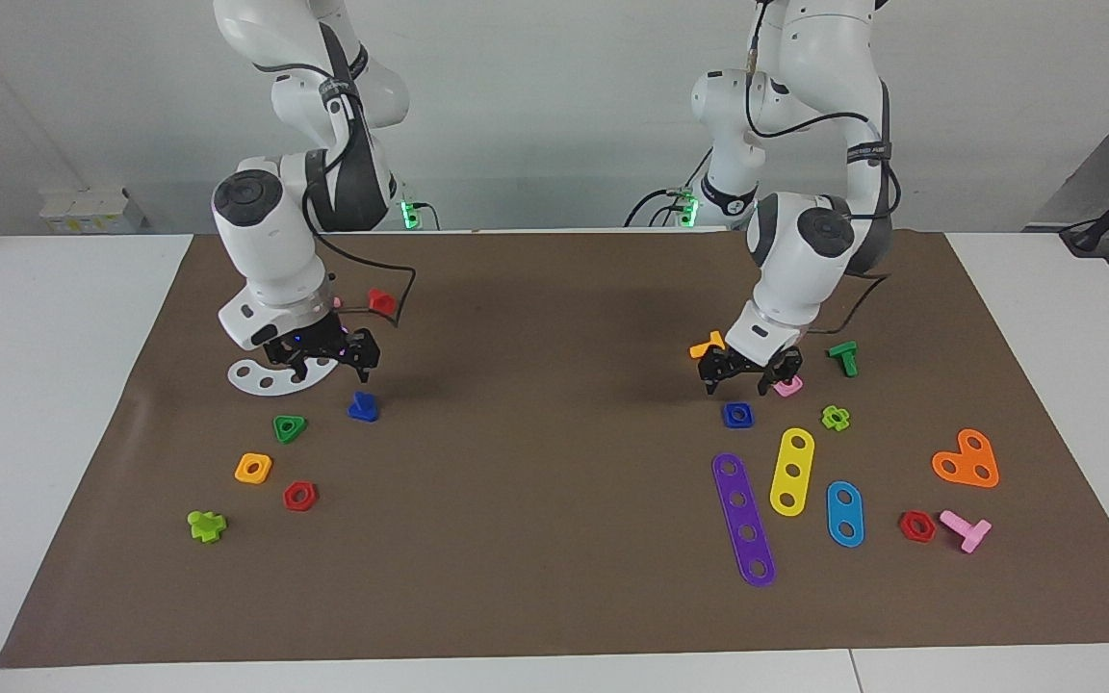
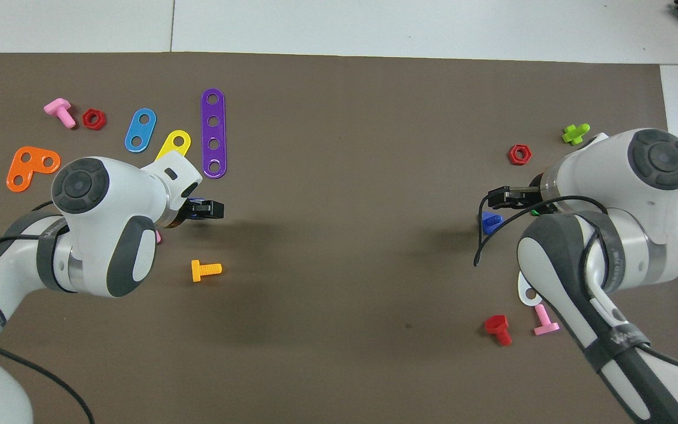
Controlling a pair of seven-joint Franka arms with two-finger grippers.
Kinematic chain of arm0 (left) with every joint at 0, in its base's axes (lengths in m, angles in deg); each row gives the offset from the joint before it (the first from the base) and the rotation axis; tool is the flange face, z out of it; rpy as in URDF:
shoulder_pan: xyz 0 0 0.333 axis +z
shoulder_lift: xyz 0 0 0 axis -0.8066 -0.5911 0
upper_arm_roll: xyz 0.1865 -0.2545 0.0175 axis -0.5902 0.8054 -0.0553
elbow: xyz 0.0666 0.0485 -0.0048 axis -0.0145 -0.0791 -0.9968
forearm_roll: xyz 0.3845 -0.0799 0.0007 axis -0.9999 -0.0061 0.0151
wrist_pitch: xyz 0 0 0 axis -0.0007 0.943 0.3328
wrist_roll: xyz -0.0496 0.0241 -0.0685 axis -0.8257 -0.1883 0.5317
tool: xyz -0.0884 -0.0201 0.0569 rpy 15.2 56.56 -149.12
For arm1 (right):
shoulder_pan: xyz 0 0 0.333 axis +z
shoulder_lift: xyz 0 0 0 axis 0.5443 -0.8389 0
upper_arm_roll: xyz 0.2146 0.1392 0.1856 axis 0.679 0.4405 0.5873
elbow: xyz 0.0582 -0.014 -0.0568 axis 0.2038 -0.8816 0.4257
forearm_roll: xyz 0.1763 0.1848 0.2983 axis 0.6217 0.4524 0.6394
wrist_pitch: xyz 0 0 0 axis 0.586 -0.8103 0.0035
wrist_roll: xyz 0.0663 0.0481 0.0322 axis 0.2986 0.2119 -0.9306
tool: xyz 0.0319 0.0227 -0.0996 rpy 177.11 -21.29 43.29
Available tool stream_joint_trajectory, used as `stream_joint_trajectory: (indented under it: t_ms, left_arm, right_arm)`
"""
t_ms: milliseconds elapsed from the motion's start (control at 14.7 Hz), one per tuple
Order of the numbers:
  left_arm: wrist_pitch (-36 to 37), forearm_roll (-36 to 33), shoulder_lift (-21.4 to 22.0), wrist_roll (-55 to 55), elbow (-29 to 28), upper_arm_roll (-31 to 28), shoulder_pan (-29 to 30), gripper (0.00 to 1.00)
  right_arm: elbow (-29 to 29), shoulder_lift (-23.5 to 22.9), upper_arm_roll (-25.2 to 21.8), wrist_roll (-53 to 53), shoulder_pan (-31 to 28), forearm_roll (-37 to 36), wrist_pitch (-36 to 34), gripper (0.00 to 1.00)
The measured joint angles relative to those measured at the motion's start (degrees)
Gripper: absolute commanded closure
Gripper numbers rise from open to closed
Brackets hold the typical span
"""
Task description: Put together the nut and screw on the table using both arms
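Bench [image 1: 554, 616]: white top, mostly covered by a brown mat [image 1: 554, 318]; the mat serves as landmark for all entries.
Left arm [image 1: 810, 250]: reaches down over the mat at its own end.
Left end effector [image 1: 735, 377]: low over the mat, fingers spread apart with nothing between them; just above the nut on the robots' side.
Nut [image 1: 737, 415]: blue, square, lying flat on the mat at the left arm's end, apart from the fingertips; hidden under the arm in the overhead view.
Right arm [image 1: 270, 241]: reaches down over the mat at its own end.
Right end effector [image 1: 333, 371]: high over the mat, fingers apart and empty; above the screw, slightly on the side away from the robots.
Screw [image 1: 363, 407]: dark blue, resting on the mat at the right arm's end, not touched by the fingers; partly seen in the overhead view [image 2: 490, 222].
Pink nut [image 1: 787, 387]: on the mat, beside the left end effector's finger.
Orange bolt [image 2: 205, 270]: on the mat, nearer the robots than the nut.
Purple strip [image 1: 743, 520]: four holes, on the mat, farther from the robots than the nut.
White plate [image 1: 266, 377]: curved, holed, on the mat under the right arm.
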Motion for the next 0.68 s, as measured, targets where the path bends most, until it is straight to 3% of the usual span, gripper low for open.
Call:
stream_joint_trajectory:
  t_ms: [204, 679]
  left_arm:
    - [-0.2, -1.7, -1.7, 0.7, 0.0, -0.2, 0.0, 0.12]
    - [-2.0, -3.4, -3.6, 1.3, 0.1, -0.3, 0.0, 0.18]
  right_arm:
    - [-2.1, -1.8, 0.0, -0.1, 1.4, 0.0, 5.3, 0.07]
    - [-5.9, -2.5, -0.2, -3.2, 1.8, 0.0, 9.8, 0.19]
